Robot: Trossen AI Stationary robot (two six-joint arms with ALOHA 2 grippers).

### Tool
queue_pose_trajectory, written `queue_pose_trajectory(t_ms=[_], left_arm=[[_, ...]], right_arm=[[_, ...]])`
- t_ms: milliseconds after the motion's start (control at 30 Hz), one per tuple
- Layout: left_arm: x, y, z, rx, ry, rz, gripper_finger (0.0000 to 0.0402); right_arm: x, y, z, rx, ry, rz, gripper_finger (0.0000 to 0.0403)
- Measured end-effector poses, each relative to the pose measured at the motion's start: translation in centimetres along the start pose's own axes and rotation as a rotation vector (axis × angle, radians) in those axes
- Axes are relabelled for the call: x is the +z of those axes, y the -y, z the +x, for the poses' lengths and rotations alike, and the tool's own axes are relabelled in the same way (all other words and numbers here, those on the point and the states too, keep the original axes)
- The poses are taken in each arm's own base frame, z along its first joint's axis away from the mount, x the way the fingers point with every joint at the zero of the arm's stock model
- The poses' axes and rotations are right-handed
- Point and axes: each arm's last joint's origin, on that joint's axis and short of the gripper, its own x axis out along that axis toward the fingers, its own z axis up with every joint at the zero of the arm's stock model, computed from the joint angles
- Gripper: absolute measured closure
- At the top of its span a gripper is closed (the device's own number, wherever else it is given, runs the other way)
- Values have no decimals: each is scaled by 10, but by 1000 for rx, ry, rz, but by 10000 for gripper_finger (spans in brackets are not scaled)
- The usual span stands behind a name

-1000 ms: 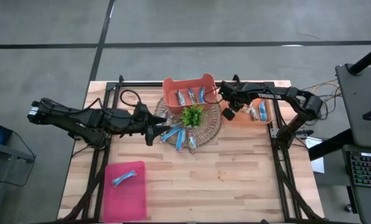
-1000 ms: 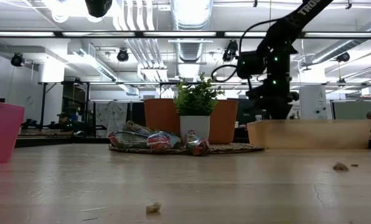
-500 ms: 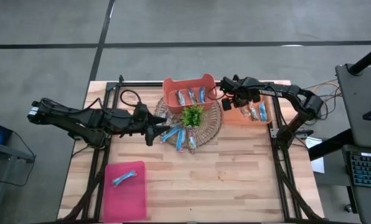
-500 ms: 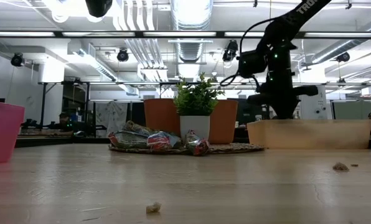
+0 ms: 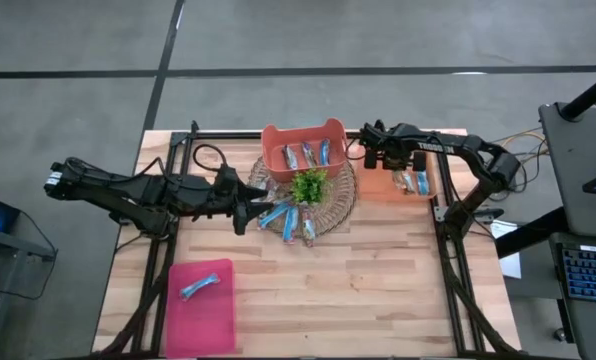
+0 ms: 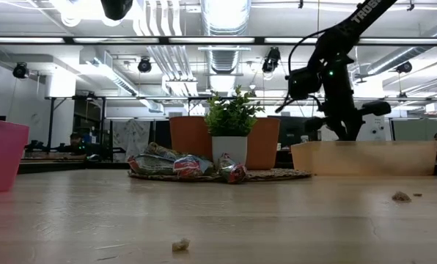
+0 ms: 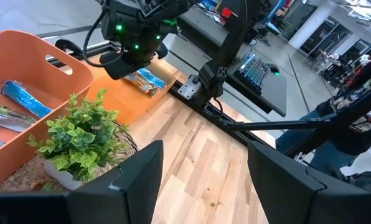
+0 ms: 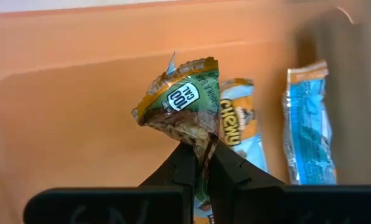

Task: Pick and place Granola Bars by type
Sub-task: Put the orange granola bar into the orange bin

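Observation:
My right gripper (image 5: 376, 160) hangs over the flat orange tray (image 5: 418, 190) at the table's far right, shut on a brownish-tan granola bar (image 8: 182, 102). Two blue bars (image 8: 305, 127) lie on that tray's floor. My left gripper (image 5: 240, 216) is open and waits beside the pile of blue and tan bars (image 5: 288, 220) on the round woven mat (image 5: 343, 205). Its fingers (image 7: 136, 180) stand apart in the left wrist view. Several blue bars lie in the orange basket (image 5: 303, 148). One blue bar lies in the pink bin (image 5: 200, 305). My right gripper pinches the tan bar at its lower end (image 8: 201, 142) between the two fingertips (image 8: 188, 163). The fingers point down at the tray from above. The crumpled wrapper sticks out past the fingertips, lifted clear of the tray floor.
A small green plant in a white pot (image 5: 309, 186) stands on the mat between basket and pile. Black frame rails (image 5: 448, 250) run along both table sides. Bare wood (image 5: 378, 290) lies at the near side. Crumbs (image 6: 180, 245) lie on the near tabletop.
My right gripper has carried the tan bar from beside the basket slightly right, out over the orange tray. The wrist turned along the way. The fingers have stayed shut on the bar.

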Motion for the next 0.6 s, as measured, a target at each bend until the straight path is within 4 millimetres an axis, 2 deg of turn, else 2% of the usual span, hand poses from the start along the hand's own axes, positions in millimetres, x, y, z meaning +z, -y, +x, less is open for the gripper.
queue_pose_trajectory(t_ms=[400,600], left_arm=[[0,0,0,0,-1,33,186],[0,0,0,-13,-10,33,186]], right_arm=[[-5,6,12,-23,-14,10,387],[-5,5,12,-21,-13,24,349]])
